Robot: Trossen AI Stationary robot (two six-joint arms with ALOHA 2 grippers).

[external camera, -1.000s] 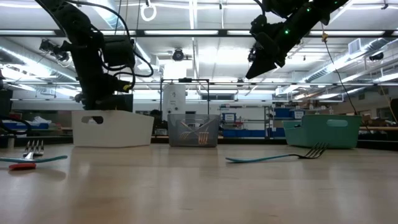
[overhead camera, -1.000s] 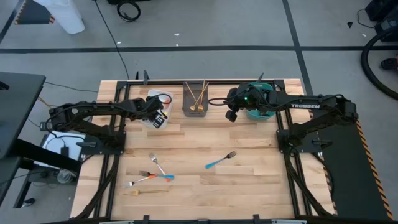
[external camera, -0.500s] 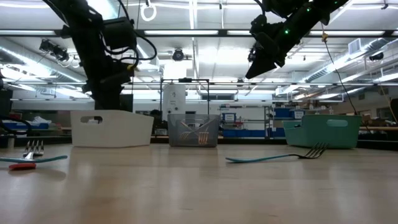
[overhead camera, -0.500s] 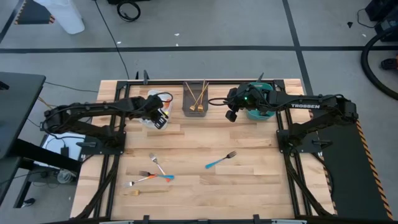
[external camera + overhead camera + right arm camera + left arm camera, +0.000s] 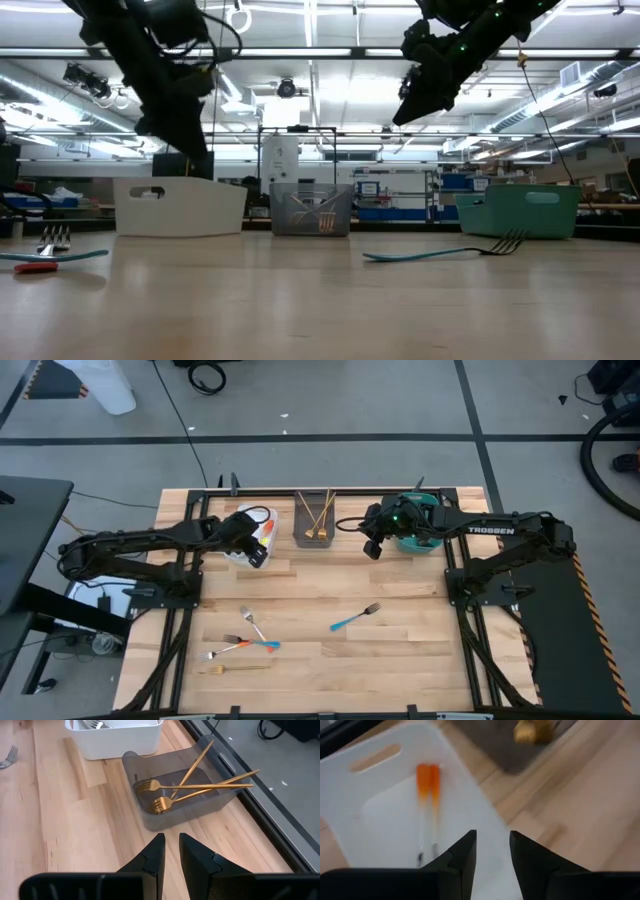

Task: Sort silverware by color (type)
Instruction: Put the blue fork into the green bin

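Observation:
Two orange-handled utensils (image 5: 427,795) lie flat on the floor of the white bin (image 5: 250,532). My left gripper (image 5: 492,840) hovers open above that bin's near rim, nothing between its fingers. Gold forks (image 5: 195,787) lean inside the grey bin (image 5: 314,520). My right gripper (image 5: 171,840) hangs over the wood between the grey bin and the teal bin (image 5: 418,532), its fingers a narrow gap apart and empty. On the table lie a blue-handled fork (image 5: 356,617), a crossed cluster of forks (image 5: 247,638) and a gold fork (image 5: 232,669).
The three bins stand in a row along the far edge. Bare wood lies between the bins and the loose forks, and at the near right. In the low view the blue-handled fork (image 5: 450,250) lies in front of the teal bin (image 5: 520,212).
My left gripper has risen out of the white bin, tipped a little more level and moved slightly toward the table's middle. The orange-handled utensils stay in the bin.

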